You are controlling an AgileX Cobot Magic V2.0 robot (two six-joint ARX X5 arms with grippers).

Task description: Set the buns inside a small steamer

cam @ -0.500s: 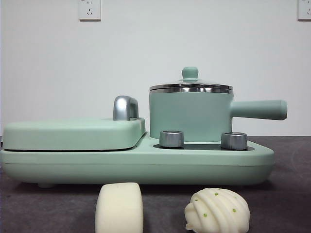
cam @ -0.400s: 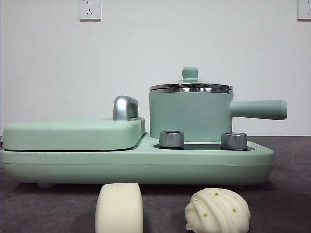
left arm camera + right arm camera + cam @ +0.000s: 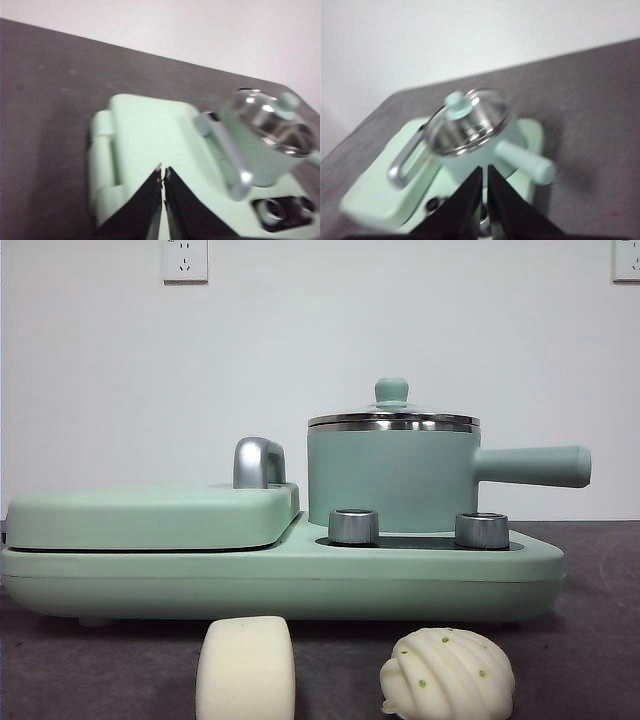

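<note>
Two cream-white buns lie on the dark table at the front: a plain smooth bun point(image 3: 246, 668) on the left and a pleated, green-specked bun point(image 3: 448, 674) on the right. Behind them the small steamer point(image 3: 393, 475), mint green with a side handle point(image 3: 533, 466) and glass lid, stands on the green cooker base point(image 3: 300, 575). The steamer point(image 3: 265, 140) also shows in the left wrist view and the steamer point(image 3: 470, 130) in the right wrist view. My left gripper point(image 3: 163, 172) is raised and shut on the near side of the cooker. My right gripper point(image 3: 484, 171) is raised and shut on the near side of the cooker. Neither holds anything.
A wide flat griddle point(image 3: 150, 515) with a steel handle point(image 3: 258, 462) takes up the left half of the cooker base. Two steel knobs point(image 3: 353, 526) sit in front of the steamer. A white wall with sockets point(image 3: 184, 259) stands behind.
</note>
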